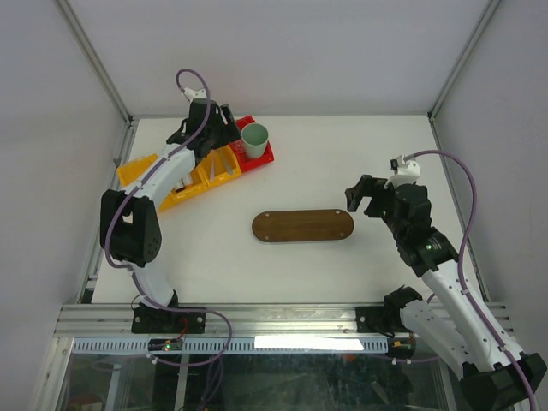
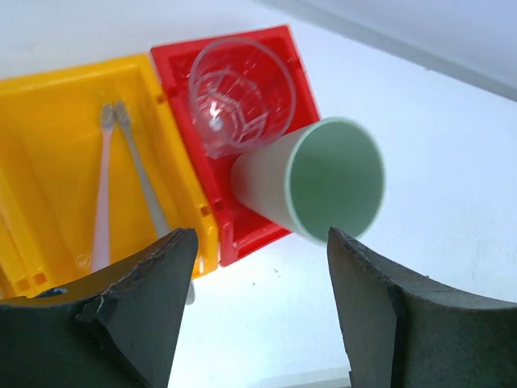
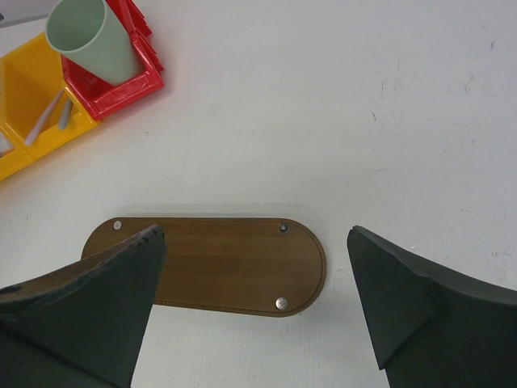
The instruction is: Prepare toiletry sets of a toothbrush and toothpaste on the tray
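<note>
At the far left of the white table (image 1: 342,154) a row of plastic bins runs on a slant, with the yellow bin (image 2: 56,121) sections to the left and the red bin (image 2: 266,48) at the right end. The left wrist view shows two slender pale sticks (image 2: 102,202) lying side by side lengthwise in the yellow section next to the red one, their heads at the far end. This is the only part of the toiletry sets that can be made out; what lies in the other yellow sections is too hidden by the arm to tell. In the red bin a clear glass (image 2: 242,97) stands mouth up, and a mint-green cup (image 2: 323,182) stands just beside it, also mouth up. The left gripper (image 2: 262,307) hangs over the seam between these two bins, its jaws parted with nothing between them. The tray (image 1: 302,226) lies flat near the middle of the table, well apart from the bins, long side running left to right, with its dark wood and pale studs showing from end to end. The right gripper (image 3: 254,234) hovers above the tray's right end, jaws spread wide and gripping nothing.
</note>
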### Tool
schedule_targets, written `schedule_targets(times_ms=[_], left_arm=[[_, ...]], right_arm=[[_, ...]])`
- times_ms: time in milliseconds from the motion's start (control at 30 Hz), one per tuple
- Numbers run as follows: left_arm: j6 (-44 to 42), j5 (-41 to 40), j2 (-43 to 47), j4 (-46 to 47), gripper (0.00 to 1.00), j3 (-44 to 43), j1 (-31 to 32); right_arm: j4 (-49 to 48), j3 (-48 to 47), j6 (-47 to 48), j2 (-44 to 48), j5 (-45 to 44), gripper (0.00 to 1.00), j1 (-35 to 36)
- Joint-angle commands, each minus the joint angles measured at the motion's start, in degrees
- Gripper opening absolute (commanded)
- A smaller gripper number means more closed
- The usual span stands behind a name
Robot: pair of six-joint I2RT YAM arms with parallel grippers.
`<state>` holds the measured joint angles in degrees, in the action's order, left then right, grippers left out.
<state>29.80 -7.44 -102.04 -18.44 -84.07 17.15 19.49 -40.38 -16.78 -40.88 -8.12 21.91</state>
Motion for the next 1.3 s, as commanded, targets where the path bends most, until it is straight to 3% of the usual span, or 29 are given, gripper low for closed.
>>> schedule_targets(times_ms=[0,233,500,900,1267], left_arm=[[-2.57,-1.56,-3.84,-1.89,0.65,-8.87,2.32],[-4.67,-10.59,-13.08,-9.35,0.58,-22.65,5.28],[-6.35,-13.99,-15.58,-9.91,0.59,-25.3,5.97],[-5.29,-11.72,-21.2,-13.15,0.36,-30.43,6.14],[-6.12,-13.32,-20.63,-15.7,0.1,-33.27,7.32]], right_arm=[[-3.39,-0.05,0.42,0.1,0.22,1.0,0.17],[-3.51,0.03,0.38,0.15,0.47,1.0,0.19],[-3.83,0.48,0.34,-0.07,0.57,1.0,0.15],[-3.48,0.39,0.25,0.54,0.14,1.0,0.22],[-3.31,0.26,0.29,0.8,-0.13,1.0,0.17]])
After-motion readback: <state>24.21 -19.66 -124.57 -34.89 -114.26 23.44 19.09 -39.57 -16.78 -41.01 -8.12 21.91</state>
